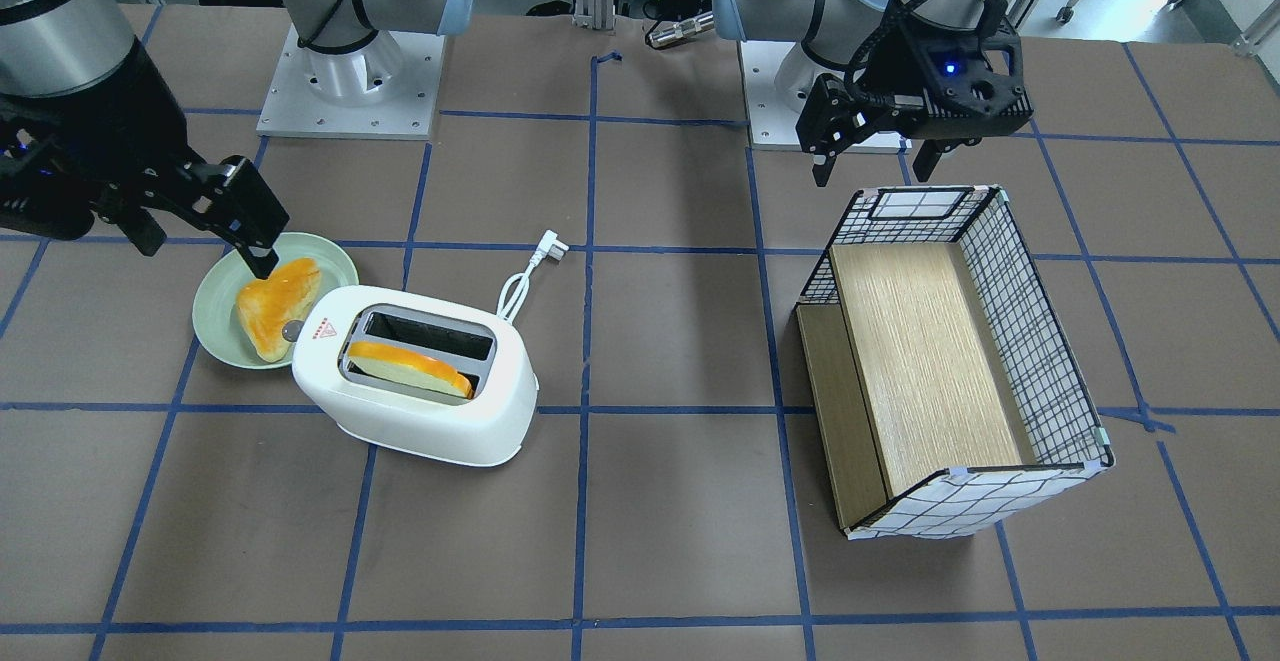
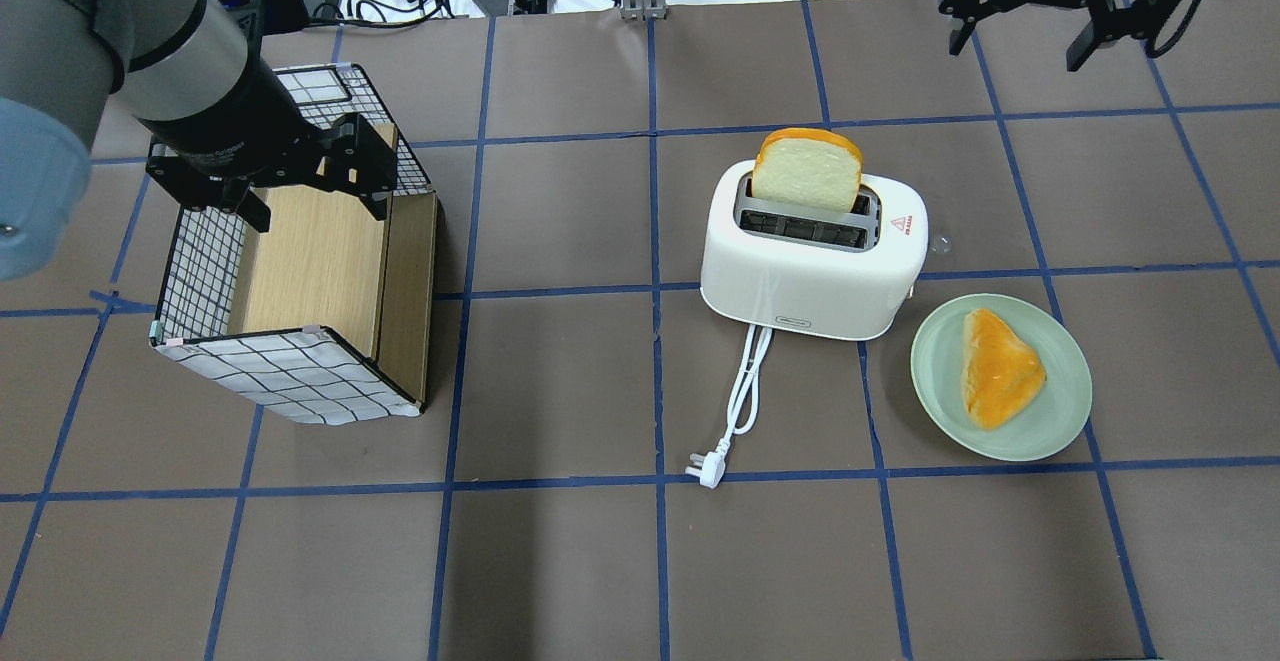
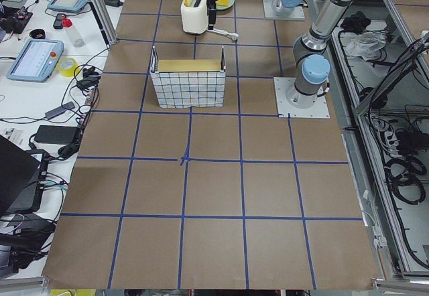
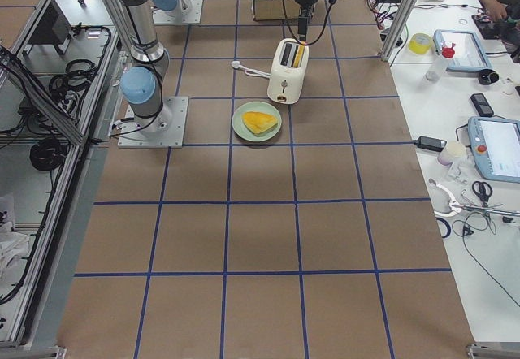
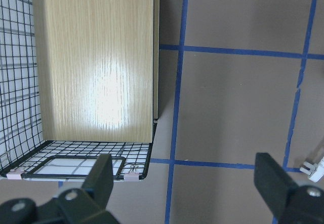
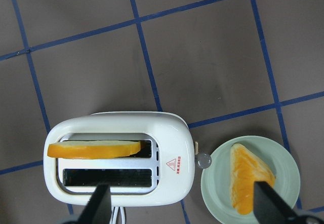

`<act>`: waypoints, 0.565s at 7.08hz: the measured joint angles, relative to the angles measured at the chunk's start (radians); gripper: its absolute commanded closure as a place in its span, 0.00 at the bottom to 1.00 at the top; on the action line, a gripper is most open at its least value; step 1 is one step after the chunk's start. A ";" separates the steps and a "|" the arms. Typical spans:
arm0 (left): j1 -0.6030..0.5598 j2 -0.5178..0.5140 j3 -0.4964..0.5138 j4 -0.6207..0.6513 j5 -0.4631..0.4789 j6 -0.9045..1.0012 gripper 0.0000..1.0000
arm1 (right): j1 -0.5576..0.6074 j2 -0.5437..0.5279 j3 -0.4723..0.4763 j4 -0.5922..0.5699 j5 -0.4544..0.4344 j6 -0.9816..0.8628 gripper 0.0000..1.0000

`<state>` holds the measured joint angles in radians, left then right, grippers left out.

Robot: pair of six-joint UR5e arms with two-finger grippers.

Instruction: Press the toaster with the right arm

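The right gripper hangs in the air with its jaws spread wide and nothing between them. In its own wrist view the two black fingers frame the scene from the lower edge, looking straight down on the toaster, touching nothing. The toaster stands upright on the brown table, right of the middle from the robot's side. Its long axis runs across the table from the robot's left to its right, slightly skewed against the blue tape lines, and both slots lie along that axis. The end with the small grey knob and the red triangle sticker points to the robot's right. There a green plate lies just beside it, bearing a piece of bread. A slice of bread stands up out of the slot farther from the robot. The white cord leaves the side facing the robot and ends in a plug. Well apart, the left gripper is also wide open and empty, above a wire basket.
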<state>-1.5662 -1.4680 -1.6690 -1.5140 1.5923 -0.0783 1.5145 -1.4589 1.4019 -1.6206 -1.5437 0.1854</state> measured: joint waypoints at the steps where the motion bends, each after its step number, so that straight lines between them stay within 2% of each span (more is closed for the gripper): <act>1: 0.000 0.000 0.000 0.000 0.000 0.000 0.00 | 0.020 0.004 0.001 -0.013 0.003 0.016 0.00; 4: 0.000 0.000 0.000 0.000 0.001 0.000 0.00 | 0.045 0.022 0.003 -0.048 0.013 -0.083 0.00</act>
<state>-1.5662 -1.4680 -1.6690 -1.5140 1.5931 -0.0782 1.5598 -1.4365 1.4050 -1.6689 -1.5312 0.1019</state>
